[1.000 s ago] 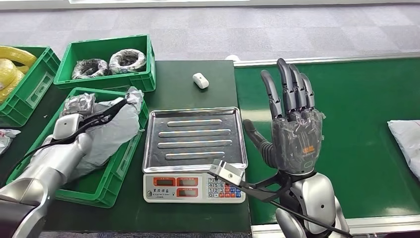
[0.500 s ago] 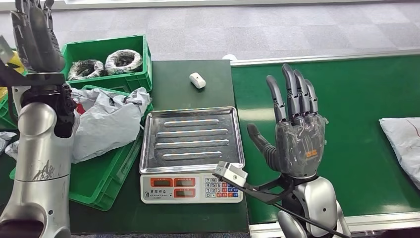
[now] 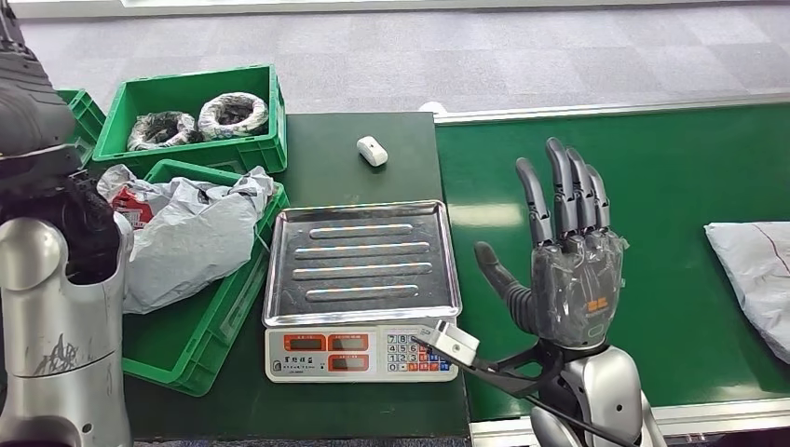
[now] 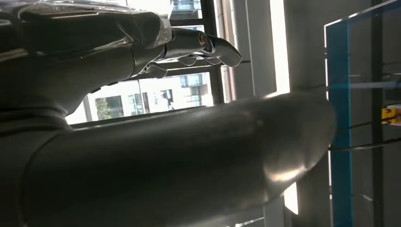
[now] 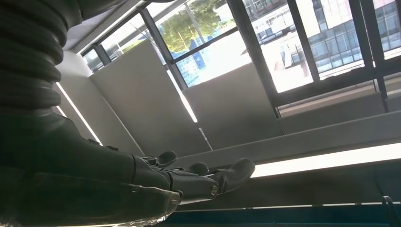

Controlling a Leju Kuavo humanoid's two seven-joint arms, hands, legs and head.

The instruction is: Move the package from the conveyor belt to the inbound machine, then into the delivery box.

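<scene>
The package [image 3: 756, 279] lay on the green belt [image 3: 671, 177] at the far right edge of my head view, a pale grey bag partly cut off by the frame, well apart from both hands. My right hand [image 3: 565, 270] was raised upright over the belt, just right of the scale [image 3: 361, 279], with its fingers [image 3: 559, 191] straight and apart, the thumb out to the side, holding nothing. From the right wrist view I saw the same hand [image 5: 198, 182] stretched out flat against windows and wall panels.

My left arm [image 3: 61, 317] stood up at the left edge of the head view, and the hand itself ran out of the top of the frame there. In the left wrist view the left hand [image 4: 118, 47] pointed toward windows, its fingers [image 4: 208, 45] extended with nothing in them.

The scale's steel tray was bare, and its display and keypad faced me. To its left sat a green bin [image 3: 200, 326] with a crumpled grey bag [image 3: 191, 237] lying in it, some red showing beside the bag. Behind that stood another green bin [image 3: 191, 93] holding two wrapped coils [image 3: 200, 121]. A small white object [image 3: 372, 150] rested on the dark table [image 3: 326, 149] beyond the scale.
</scene>
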